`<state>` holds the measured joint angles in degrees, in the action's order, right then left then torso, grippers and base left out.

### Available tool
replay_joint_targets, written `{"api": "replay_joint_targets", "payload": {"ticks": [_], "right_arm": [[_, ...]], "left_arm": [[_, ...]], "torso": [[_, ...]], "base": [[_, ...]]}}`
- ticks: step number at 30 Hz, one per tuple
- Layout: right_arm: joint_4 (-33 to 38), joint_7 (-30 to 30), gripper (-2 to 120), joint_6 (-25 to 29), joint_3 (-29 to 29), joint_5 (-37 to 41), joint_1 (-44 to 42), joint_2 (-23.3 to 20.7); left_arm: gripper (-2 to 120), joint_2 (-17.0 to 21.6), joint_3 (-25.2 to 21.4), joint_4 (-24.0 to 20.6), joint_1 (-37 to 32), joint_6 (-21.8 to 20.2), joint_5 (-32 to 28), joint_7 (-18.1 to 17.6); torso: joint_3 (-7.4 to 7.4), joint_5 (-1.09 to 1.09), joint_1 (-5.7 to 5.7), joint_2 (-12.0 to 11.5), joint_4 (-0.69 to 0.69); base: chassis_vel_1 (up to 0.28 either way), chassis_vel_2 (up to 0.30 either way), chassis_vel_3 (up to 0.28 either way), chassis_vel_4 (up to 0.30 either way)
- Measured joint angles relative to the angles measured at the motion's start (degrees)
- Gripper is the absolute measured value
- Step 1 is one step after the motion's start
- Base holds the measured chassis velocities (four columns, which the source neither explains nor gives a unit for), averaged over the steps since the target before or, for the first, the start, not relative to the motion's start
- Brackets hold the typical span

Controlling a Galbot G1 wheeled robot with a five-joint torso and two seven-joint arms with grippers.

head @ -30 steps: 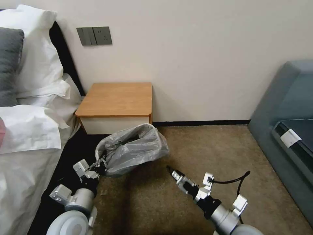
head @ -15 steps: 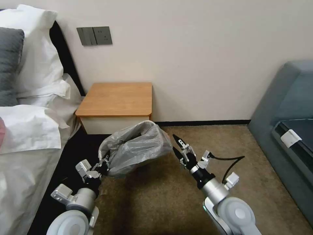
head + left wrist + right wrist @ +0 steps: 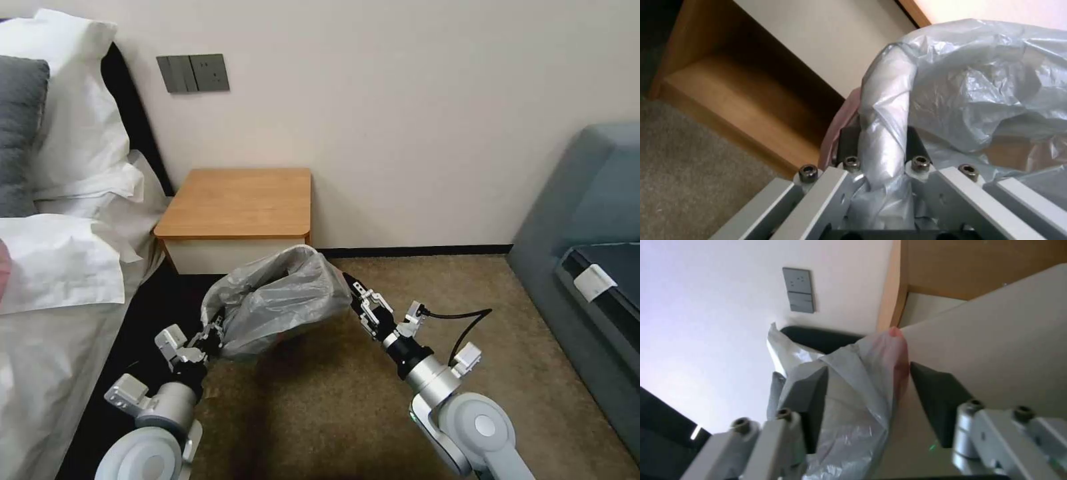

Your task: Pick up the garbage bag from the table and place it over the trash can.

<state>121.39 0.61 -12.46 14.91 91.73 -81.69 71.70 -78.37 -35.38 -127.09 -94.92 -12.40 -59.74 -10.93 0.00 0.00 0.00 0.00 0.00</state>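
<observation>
left gripper [image 3: 212,333] clamps the bag [image 3: 280,300] rim at the bin's 7 o'clock; right gripper [image 3: 355,298], fingers [image 3: 802,396] apart, straddles the bag edge at 3 o'clock

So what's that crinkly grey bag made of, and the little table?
The garbage bag looks like thin, see-through grey plastic: it is wrinkled, shiny and pinkish at its edge. The table seems to be wood or wood-look board: smooth, matte orange-brown with faint grain, and a white front.
</observation>
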Motion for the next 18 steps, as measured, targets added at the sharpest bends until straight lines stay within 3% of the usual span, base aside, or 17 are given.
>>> {"api": "replay_joint_targets", "payload": {"ticks": [11,18], "right_arm": [[0.79,0.23,5,0.31,-0.18,-0.65,-0.53,0.15],[0.60,0.92,0,0.41,-0.42,-2.82,-0.38,0.19]], "left_arm": [[5,-0.44,0.09,0.76,0.02,0.30,1.24,0.04],[5,-0.66,0.30,1.14,0.23,0.48,1.60,0.22]], "torso": [[0.00,-0.01,0.00,0.00,0.00],[0.00,-0.01,0.00,0.00,0.00]], "base": [[0.000,0.000,0.000,0.000],[0.000,0.000,0.000,0.000]]}}
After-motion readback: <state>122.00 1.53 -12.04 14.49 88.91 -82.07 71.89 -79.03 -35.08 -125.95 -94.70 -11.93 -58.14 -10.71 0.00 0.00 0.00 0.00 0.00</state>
